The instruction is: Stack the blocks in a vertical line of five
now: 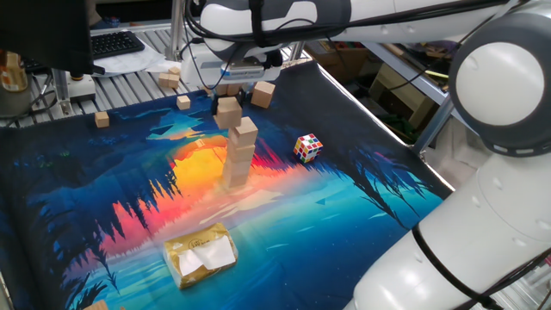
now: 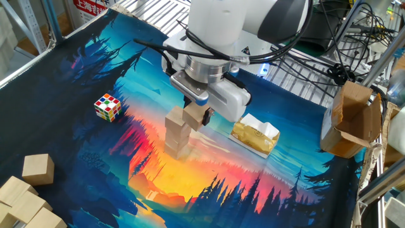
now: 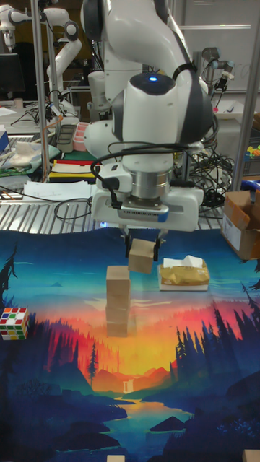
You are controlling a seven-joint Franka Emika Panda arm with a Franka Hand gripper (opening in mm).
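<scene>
Carried block: a plain tan wooden cube (image 3: 142,255) hangs in the air, tilted, just right of the stack's top and a little higher than it.
Stack: four blocks (image 3: 118,300) stand in a column mid-surface on the sunset mat (the count is my reading of the seams; the lower joints are faint).
Jaws: the gripper (image 3: 143,244) has its jaws closed on the carried block's two opposite side faces, near its upper half.
Spare blocks: more tan cubes (image 2: 37,168) wait at the near-left corner in the other fixed view.
Handling: likely light, rigid, with dry faces that grip well; flat opposite sides are the place to hold, leaving the bottom face free to seat.
Risk: the column looks slightly uneven, so a tilted or off-centre landing could topple it.
Bystanders: the puzzle cube (image 2: 107,106) lies well to the left, a tissue pack (image 2: 254,137) near the stack's right.
Surface: the mat (image 2: 253,190) covers it.
</scene>
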